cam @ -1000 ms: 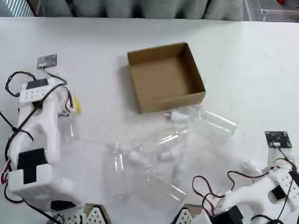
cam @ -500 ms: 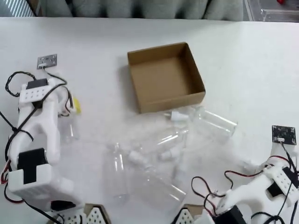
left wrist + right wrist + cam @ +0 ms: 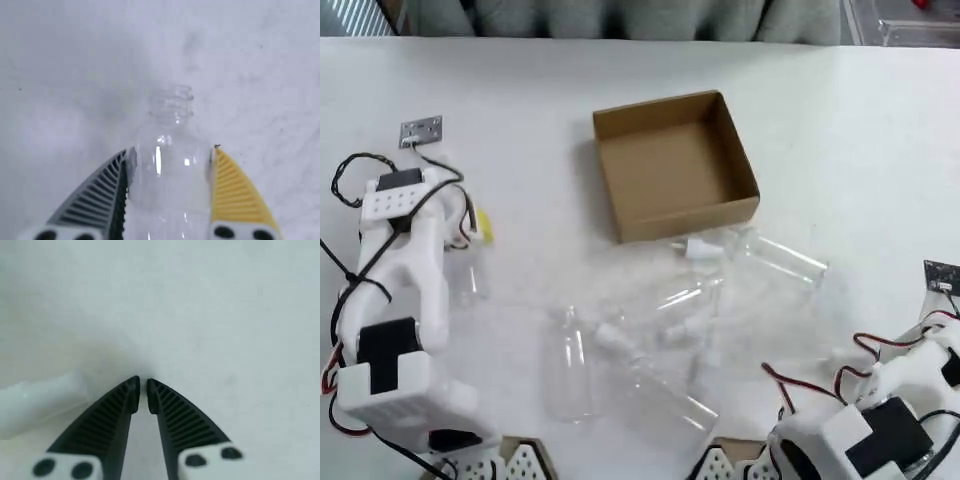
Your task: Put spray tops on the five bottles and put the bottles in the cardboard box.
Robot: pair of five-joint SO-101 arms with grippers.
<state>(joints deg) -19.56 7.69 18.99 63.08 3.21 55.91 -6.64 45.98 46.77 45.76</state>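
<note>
White table fills the high view, with the cardboard box standing open near its middle and holding nothing. Between the box and the arms, several clear loose bottles lie on their sides in a cluster; their exact count is hard to tell. One spray top lies just beside the box wall, at the neck of a lying bottle; whether it is fitted cannot be told. The left arm rests at the table's left side, the right arm at the near right corner.

Left wrist view: the left gripper is closed onto the held bottle, one finger against each side of the body. Its threaded neck is bare, with no top fitted.

Right wrist view: the right gripper has its jaws all but closed, with nothing between them, tips close over the table. A white piece lies just beside it, possibly a spray top.

Assessment: no bottle is boxed and no top is confirmed fitted. Nearly the whole task remains.
</note>
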